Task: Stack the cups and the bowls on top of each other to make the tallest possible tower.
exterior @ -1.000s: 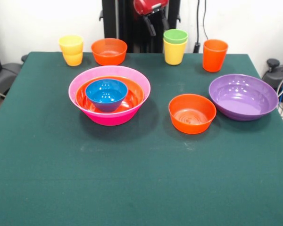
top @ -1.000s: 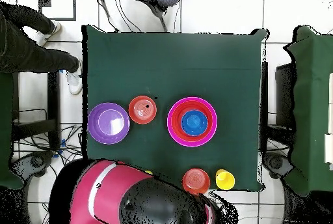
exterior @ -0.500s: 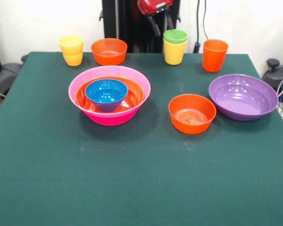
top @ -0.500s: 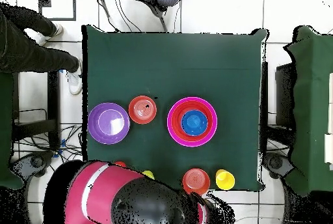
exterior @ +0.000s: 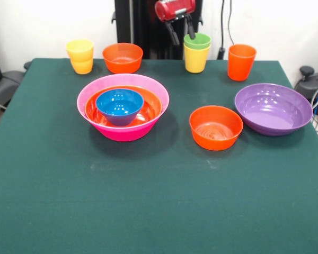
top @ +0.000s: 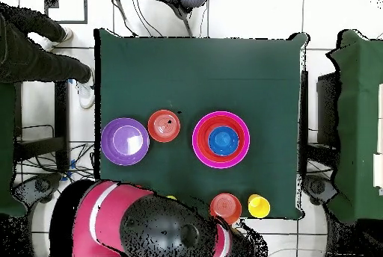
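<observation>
The tower is a big pink bowl (exterior: 125, 132) holding a wide orange bowl (exterior: 150, 111) with a small blue bowl (exterior: 119, 104) inside; it also shows in the overhead view (top: 199, 139). My gripper (exterior: 182, 30) is open and empty. It hangs at the table's far edge, just left of a light green cup (exterior: 197, 41) nested in a yellow cup (exterior: 196, 59). A taller orange cup (exterior: 241, 62) stands to their right. Another yellow cup (exterior: 80, 55) and a small orange bowl (exterior: 122, 57) stand at the far left. A second small orange bowl (exterior: 215, 127) and the purple bowl (exterior: 273, 108) sit at the right.
In the overhead view my arm (top: 149, 228) covers the green and orange cups. A person's dark-clothed limb (top: 34, 48) shows beyond the table's left side. A chair (top: 176, 0) stands at the top edge.
My gripper has moved right and slightly down toward the green cup. The arm has shifted in the overhead view. The bowls and cups have not moved.
</observation>
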Robot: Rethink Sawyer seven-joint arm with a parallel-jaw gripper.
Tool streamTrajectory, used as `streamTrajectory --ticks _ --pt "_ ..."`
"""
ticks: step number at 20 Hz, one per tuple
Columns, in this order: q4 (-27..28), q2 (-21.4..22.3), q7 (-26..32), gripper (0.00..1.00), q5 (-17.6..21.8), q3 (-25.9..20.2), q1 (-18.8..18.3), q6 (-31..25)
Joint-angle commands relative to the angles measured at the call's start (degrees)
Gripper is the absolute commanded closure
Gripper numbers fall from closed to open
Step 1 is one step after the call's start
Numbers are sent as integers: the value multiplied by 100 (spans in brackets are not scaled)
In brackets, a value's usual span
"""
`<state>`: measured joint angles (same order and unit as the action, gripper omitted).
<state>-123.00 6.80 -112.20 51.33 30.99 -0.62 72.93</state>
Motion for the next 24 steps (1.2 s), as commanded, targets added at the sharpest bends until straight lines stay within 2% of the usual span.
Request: streamTrajectory --ticks 1,7,24 --pt "320 -850 602 0 -203 -420 280 -388" --pt "395 -1019 450 0 -311 -299 484 -261" --pt "725 -1481 -57 0 -422 -235 1050 -708"
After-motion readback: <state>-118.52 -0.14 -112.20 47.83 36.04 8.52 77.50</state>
